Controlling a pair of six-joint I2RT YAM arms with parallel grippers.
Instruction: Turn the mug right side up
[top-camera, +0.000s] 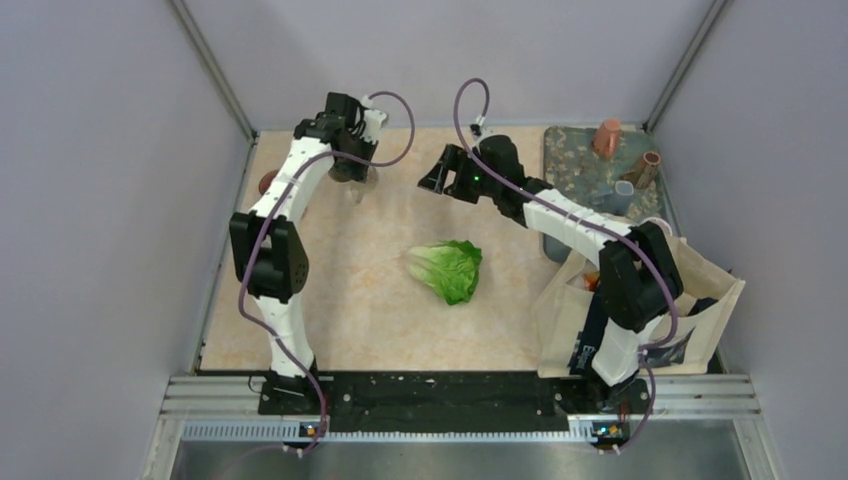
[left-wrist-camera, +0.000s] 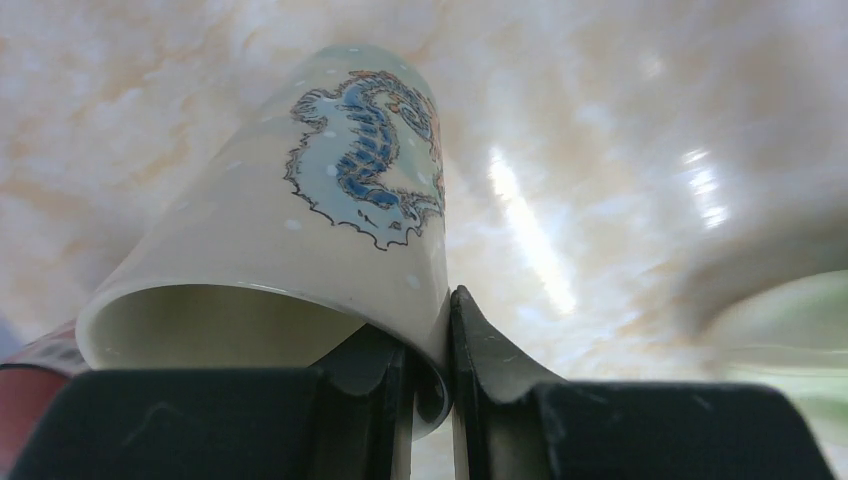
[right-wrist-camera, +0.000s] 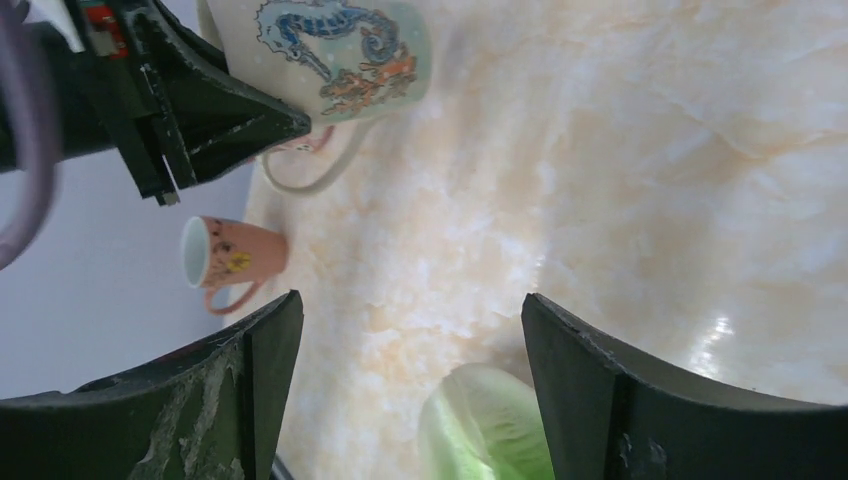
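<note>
looks mid-flip: left fingers (left-wrist-camera: 485, 345) are clamped on the rim wall of the mug (left-wrist-camera: 300, 240), one inside and one outside, with the mug tilted over the far-left surface (right-wrist-camera: 620, 180). right fingers (right-wrist-camera: 585, 385) are spread wide and hold nothing. next move needs wrist roll until the mouth faces up, then a set-down on the base.

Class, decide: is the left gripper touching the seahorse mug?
Touching. The left wrist view shows the left gripper pinching the mug wall at its rim.

Lavender walls (top-camera: 90, 200) enclose a marbled beige table (top-camera: 350, 300) (glossy, light-streaked).
</note>
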